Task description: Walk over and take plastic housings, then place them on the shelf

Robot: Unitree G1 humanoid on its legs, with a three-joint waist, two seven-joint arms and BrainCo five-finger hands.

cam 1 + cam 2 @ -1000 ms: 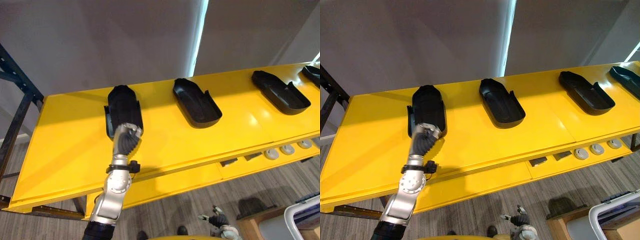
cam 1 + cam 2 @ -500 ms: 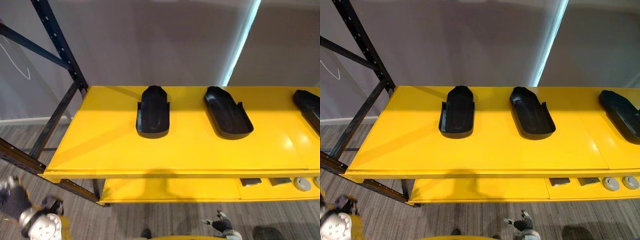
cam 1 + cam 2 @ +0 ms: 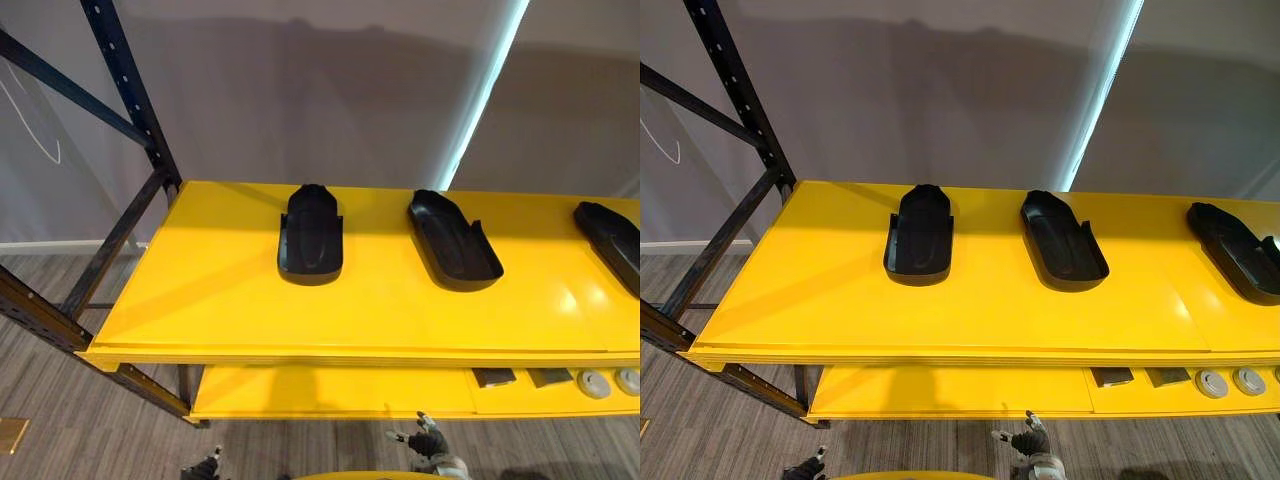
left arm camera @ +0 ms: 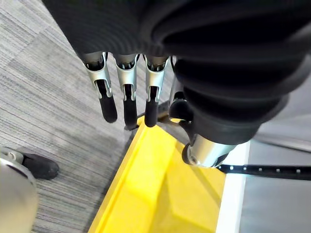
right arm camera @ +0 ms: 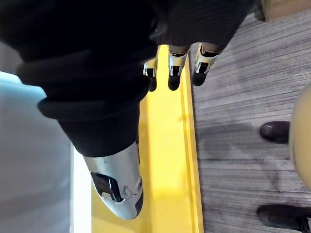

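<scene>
The left housing (image 3: 310, 235) lies lengthwise near-to-far on the shelf (image 3: 190, 300), beyond left hand (image 3: 205, 466) and right hand (image 3: 428, 444), fingers straight, empty.

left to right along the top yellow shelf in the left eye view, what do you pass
dark rack upright → first black housing → second black housing → third black housing, cut off by the right edge
</scene>
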